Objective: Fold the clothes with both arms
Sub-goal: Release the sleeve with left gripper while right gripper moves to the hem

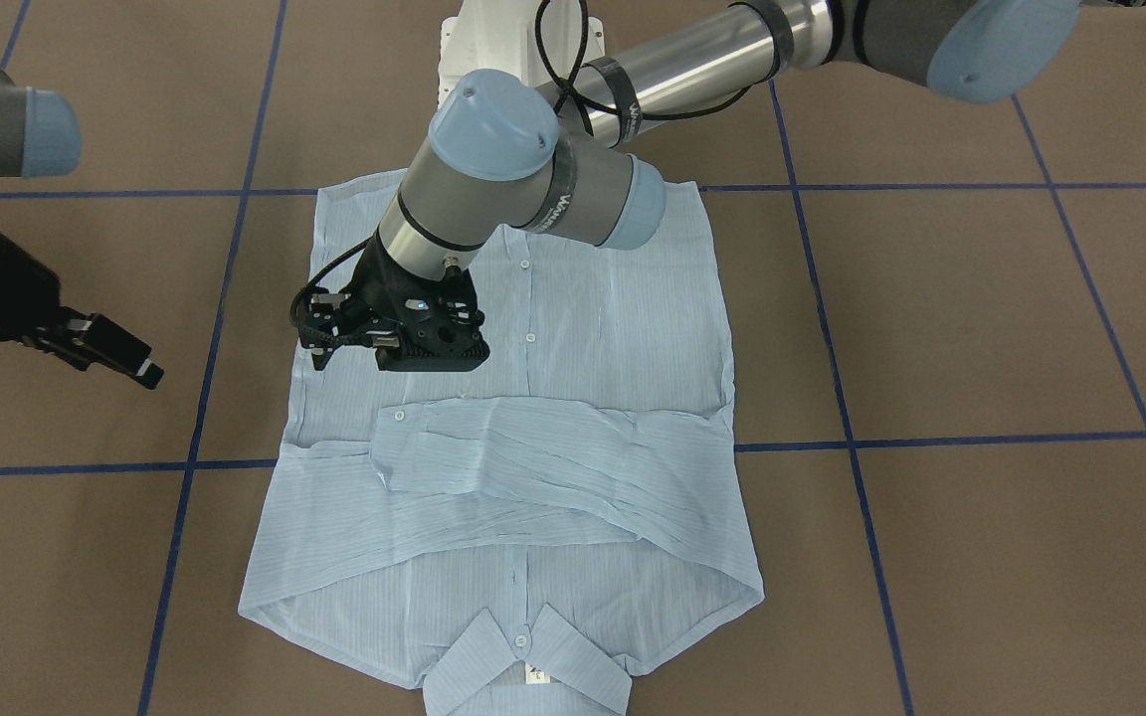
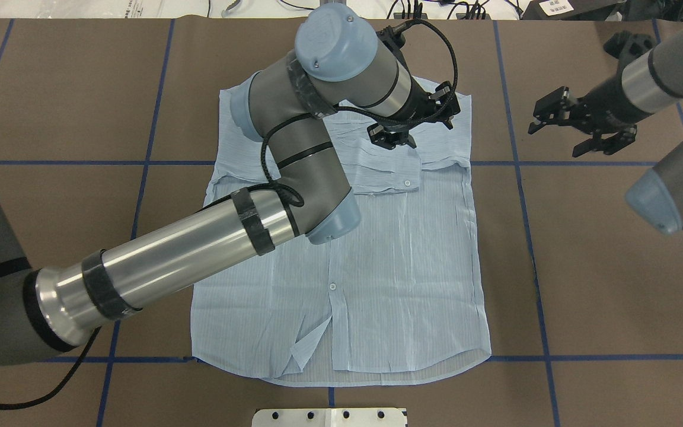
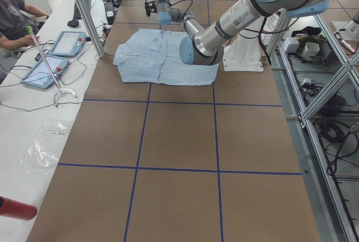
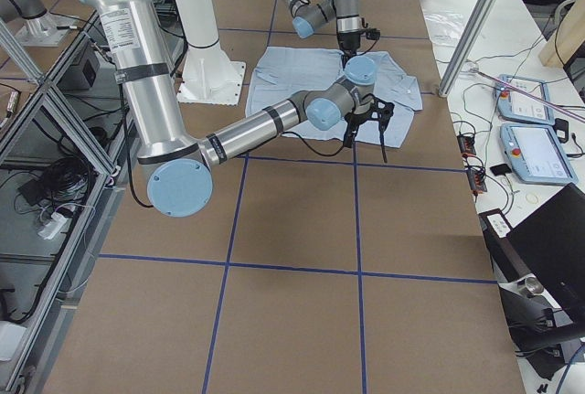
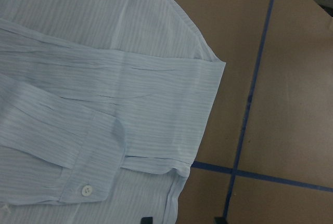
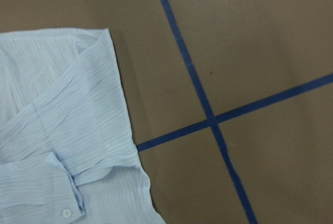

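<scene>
The shirt (image 2: 401, 261) lies flat mid-table (image 2: 602, 267), sleeves folded across the chest, collar away from the robot. I have the left gripper (image 2: 407, 130) hovering above its right-hand edge, jaws apart and empty. The right gripper (image 2: 558, 131), also spread and empty, hangs well apart from that edge.

Brown table (image 1: 981, 328) gridded with blue tape lines (image 1: 931, 441). Alongside, on a white bench (image 3: 28, 118) — two blue-screened tablets (image 3: 68, 43), a clear plastic bag (image 3: 45, 146), a red cylinder (image 3: 15, 208) — with a person (image 3: 11, 14) seated at the far end.
</scene>
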You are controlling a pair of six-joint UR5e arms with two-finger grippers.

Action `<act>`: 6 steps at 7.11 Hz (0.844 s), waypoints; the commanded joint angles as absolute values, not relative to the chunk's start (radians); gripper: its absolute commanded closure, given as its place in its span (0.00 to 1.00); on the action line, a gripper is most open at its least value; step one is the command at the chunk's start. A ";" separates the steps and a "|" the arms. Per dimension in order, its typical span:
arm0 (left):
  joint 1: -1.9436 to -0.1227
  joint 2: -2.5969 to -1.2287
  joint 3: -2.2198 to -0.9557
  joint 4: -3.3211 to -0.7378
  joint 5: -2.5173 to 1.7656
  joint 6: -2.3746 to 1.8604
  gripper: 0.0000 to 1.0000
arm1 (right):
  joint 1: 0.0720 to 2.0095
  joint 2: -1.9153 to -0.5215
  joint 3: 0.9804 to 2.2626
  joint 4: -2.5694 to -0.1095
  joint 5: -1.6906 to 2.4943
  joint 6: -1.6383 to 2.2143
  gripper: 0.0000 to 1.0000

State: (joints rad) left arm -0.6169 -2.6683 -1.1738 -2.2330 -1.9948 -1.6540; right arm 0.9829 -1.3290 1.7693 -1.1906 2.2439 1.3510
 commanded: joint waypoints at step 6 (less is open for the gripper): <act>-0.620 -2.223 -1.657 -2.138 -1.983 -1.591 0.09 | 0.251 -1.578 2.069 -1.118 1.616 2.024 0.02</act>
State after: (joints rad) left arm -0.6196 -2.2445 -1.6337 -2.1375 -1.9855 -1.5925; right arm 0.3632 -1.5729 2.0579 -1.0930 1.7140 1.9371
